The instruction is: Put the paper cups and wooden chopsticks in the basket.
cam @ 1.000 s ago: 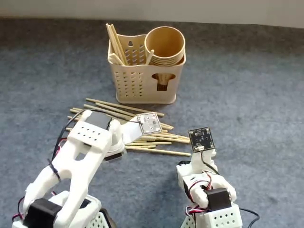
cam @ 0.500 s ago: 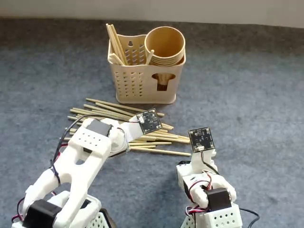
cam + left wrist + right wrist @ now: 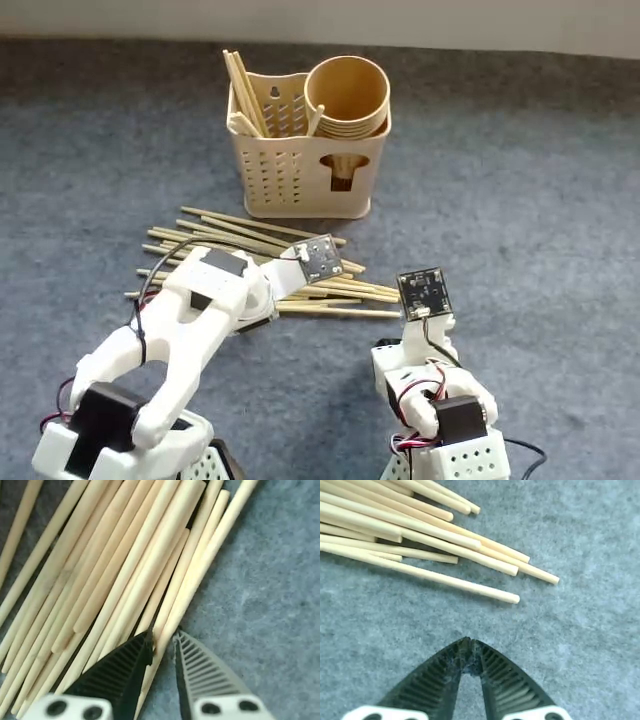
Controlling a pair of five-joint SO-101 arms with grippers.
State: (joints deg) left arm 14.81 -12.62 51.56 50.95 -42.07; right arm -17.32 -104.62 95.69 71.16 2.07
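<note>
Several wooden chopsticks (image 3: 250, 255) lie in a loose pile on the grey carpet in front of the basket (image 3: 300, 170). Stacked paper cups (image 3: 347, 92) stand in the basket's right half, and a few chopsticks (image 3: 243, 88) lean in its left half. My left gripper (image 3: 162, 638) is low over the pile's near edge, with its jaws closing around the outermost chopstick (image 3: 200, 575). That same chopstick (image 3: 340, 311) is the nearest one in the high view. My right gripper (image 3: 470, 643) is shut with nothing in it, hovering over bare carpet just short of the chopstick tips (image 3: 512, 598).
The left arm (image 3: 190, 320) covers the pile's near left part. The right arm (image 3: 430, 390) stands folded at the front right. Open carpet (image 3: 520, 220) lies to the right of the basket and the pile.
The left arm has swung forward and to the right over the pile. The nearest chopstick has shifted slightly toward the pile. The right arm has kept still.
</note>
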